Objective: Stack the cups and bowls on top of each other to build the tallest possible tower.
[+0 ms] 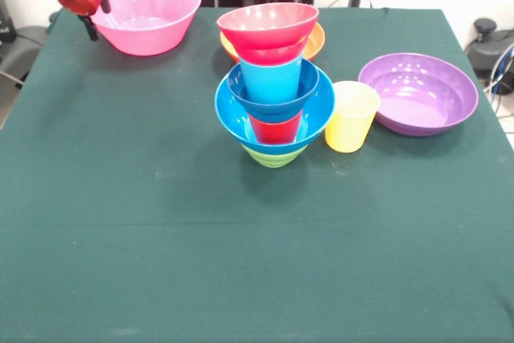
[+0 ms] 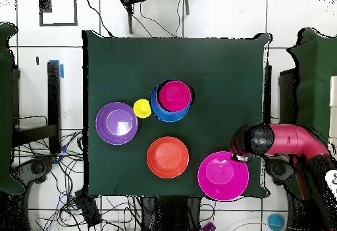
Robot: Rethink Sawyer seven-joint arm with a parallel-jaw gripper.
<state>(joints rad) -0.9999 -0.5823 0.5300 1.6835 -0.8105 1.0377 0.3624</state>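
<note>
Green table (image 1: 120, 198) holds the tower (image 1: 275, 94), red bowl (image 1: 267, 26) topmost.

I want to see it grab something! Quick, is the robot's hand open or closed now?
Gripper: open; it sits by the pink bowl, away from the tower.

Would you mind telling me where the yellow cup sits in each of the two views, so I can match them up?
Front view: the yellow cup stands right of centre, between the tower and the purple bowl.
Overhead view: the yellow cup is left of centre, again between the tower and the purple bowl.
Shared landmark: the purple bowl, just beyond the cup on the side away from the tower.
</note>
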